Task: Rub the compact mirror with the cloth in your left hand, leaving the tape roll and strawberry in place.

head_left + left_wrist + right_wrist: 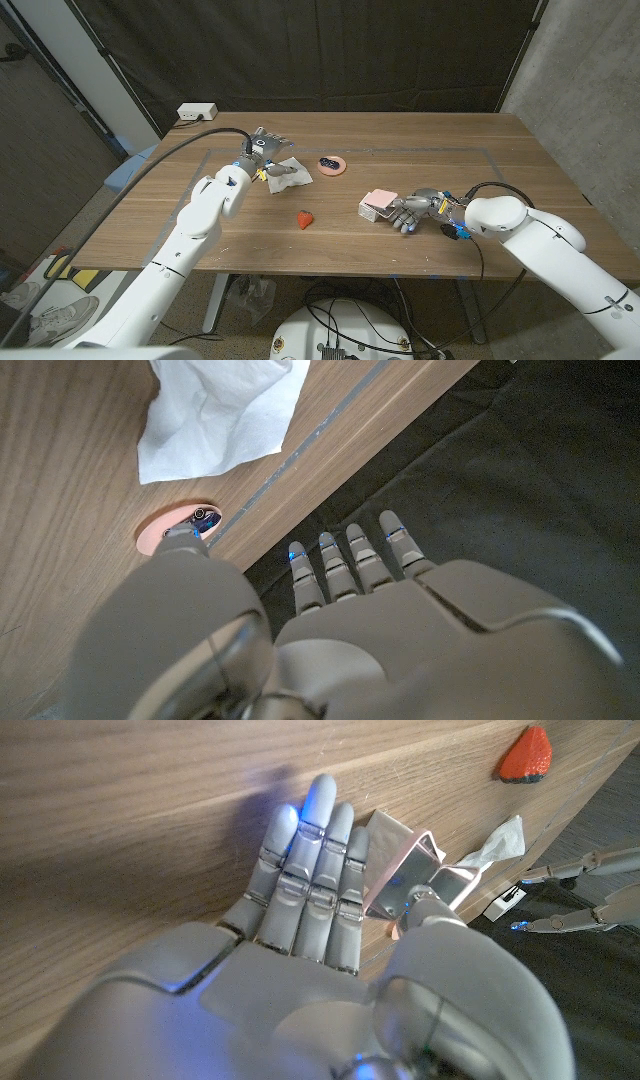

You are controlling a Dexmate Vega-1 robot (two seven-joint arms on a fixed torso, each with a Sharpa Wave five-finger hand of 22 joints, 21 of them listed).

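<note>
Steadying the open pink compact mirror [379, 203] at the near right of the table [520, 150], the right hand [415, 210] is pinched on it, presumably to keep it still for rubbing. The left hand [262, 150], fingers spread and empty, is held above the white cloth [290, 174], ungrasped. Tape roll [331, 164] and strawberry [305, 218] are left between; the mirror's glass is hard to make out
</note>
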